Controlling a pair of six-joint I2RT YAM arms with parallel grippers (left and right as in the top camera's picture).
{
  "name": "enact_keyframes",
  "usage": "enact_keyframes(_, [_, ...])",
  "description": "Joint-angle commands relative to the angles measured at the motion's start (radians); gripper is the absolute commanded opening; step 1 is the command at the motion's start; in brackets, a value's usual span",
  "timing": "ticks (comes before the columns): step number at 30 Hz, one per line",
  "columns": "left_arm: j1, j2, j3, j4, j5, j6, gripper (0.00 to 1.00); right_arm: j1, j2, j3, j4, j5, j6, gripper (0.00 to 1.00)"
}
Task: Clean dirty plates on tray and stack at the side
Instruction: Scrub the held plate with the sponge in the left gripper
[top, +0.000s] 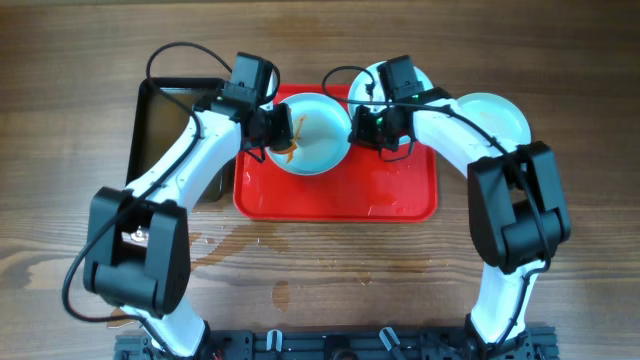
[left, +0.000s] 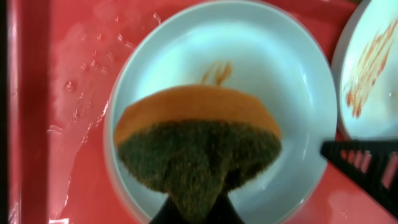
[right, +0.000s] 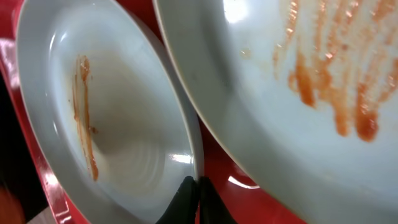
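A pale plate (top: 312, 140) with a thin orange smear sits on the red tray (top: 335, 195). My left gripper (top: 272, 128) is shut on an orange and green sponge (left: 198, 146) held over this plate (left: 273, 93). My right gripper (top: 362, 122) is shut on the plate's right rim (right: 198, 149). A second plate with red-orange smears (right: 298, 74) lies on the tray behind my right gripper, mostly hidden in the overhead view (top: 372, 75). A third, clean-looking plate (top: 495, 115) lies on the table right of the tray.
A black pan of brownish liquid (top: 170, 120) stands left of the tray. Water drops lie on the tray floor and on the wooden table (top: 260, 250) in front of it.
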Motion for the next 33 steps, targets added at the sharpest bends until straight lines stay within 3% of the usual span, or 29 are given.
enact_keyframes(1, [0.006,0.072,-0.060,0.084,-0.017,0.075,0.04,0.035,0.015,0.007,0.004,-0.042,-0.042,0.04])
enact_keyframes(5, [0.006,0.137,-0.070,0.110,-0.025,0.103,0.04,0.049,0.015,0.007,-0.027,-0.064,-0.044,0.04])
enact_keyframes(11, [0.021,0.179,-0.070,0.051,-0.279,0.059,0.04,0.072,0.015,0.007,-0.042,-0.064,-0.044,0.04])
enact_keyframes(14, [0.059,0.179,-0.070,0.015,-0.299,0.044,0.04,0.072,0.015,0.007,-0.036,-0.063,-0.044,0.04])
enact_keyframes(18, [0.068,0.179,-0.070,-0.028,-0.020,0.127,0.04,0.072,0.015,0.007,-0.027,-0.064,-0.042,0.04])
enact_keyframes(19, [0.060,0.179,-0.070,-0.031,0.182,0.229,0.04,0.072,0.015,0.007,-0.026,-0.064,-0.042,0.04])
enact_keyframes(20, [0.056,0.179,-0.070,-0.030,0.293,0.282,0.04,0.072,0.015,0.007,-0.026,-0.064,-0.042,0.04])
enact_keyframes(23, [0.033,0.179,-0.070,-0.019,0.441,0.338,0.04,0.072,0.015,0.007,-0.023,-0.068,-0.042,0.04])
enact_keyframes(25, [0.010,0.180,-0.070,-0.016,0.404,0.327,0.04,0.072,0.015,0.007,-0.020,-0.075,-0.041,0.04])
enact_keyframes(28, [-0.013,0.194,-0.070,0.037,0.157,0.130,0.04,0.073,0.015,0.007,-0.016,-0.079,-0.042,0.04])
enact_keyframes(33, [-0.009,0.200,-0.070,0.258,-0.076,0.002,0.04,0.073,0.015,0.007,-0.017,-0.079,-0.044,0.04])
